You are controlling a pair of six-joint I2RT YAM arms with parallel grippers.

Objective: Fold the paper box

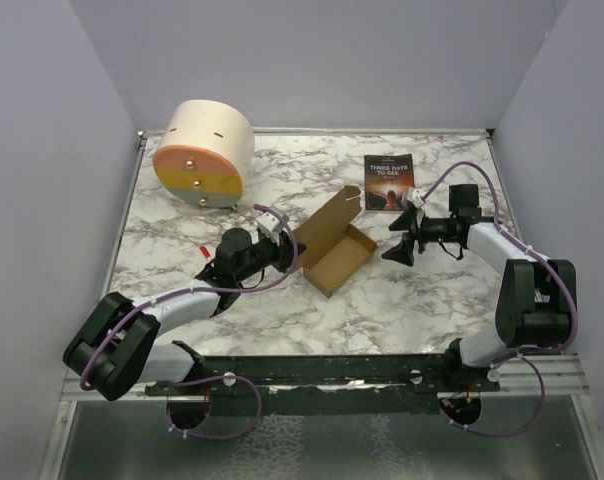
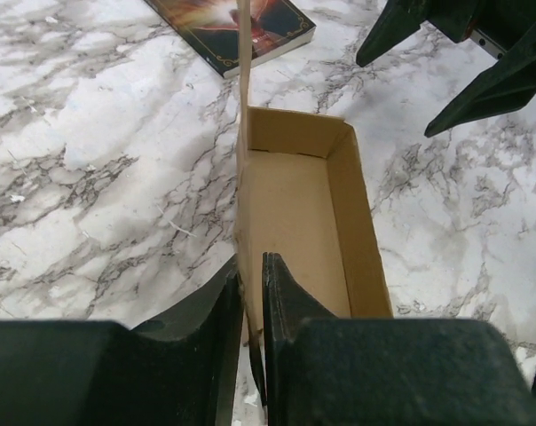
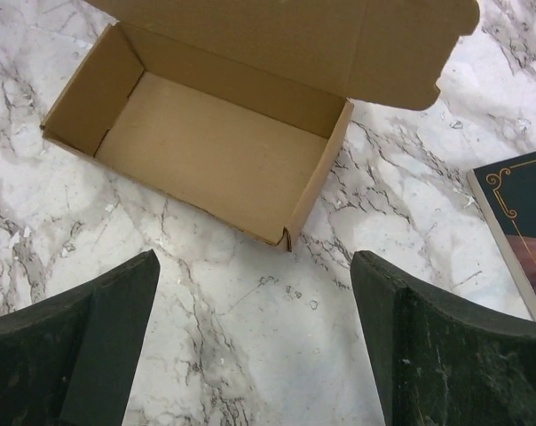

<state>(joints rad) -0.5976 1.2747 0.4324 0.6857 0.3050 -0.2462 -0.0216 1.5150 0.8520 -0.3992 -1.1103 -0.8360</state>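
Plain brown cardboard paper box (image 1: pixel 334 246): you have it mid-counter as an open tray, with the lid flap standing up along its far-left long side.
Left end effector (image 2: pixel 253 271): yours is pinched nearly closed on the near end of that upright flap, thin card between the fingers.
Right end effector (image 3: pixel 255 262): yours gapes wide, grips nothing, and hovers just beside the tray, apart from it.
White marbled counter (image 1: pixel 402 300): it carries the box.
Dark-covered paperback book (image 1: pixel 389 182): lies behind your right end effector.
Cream cylinder with orange-yellow face (image 1: pixel 204 150): far-left corner.
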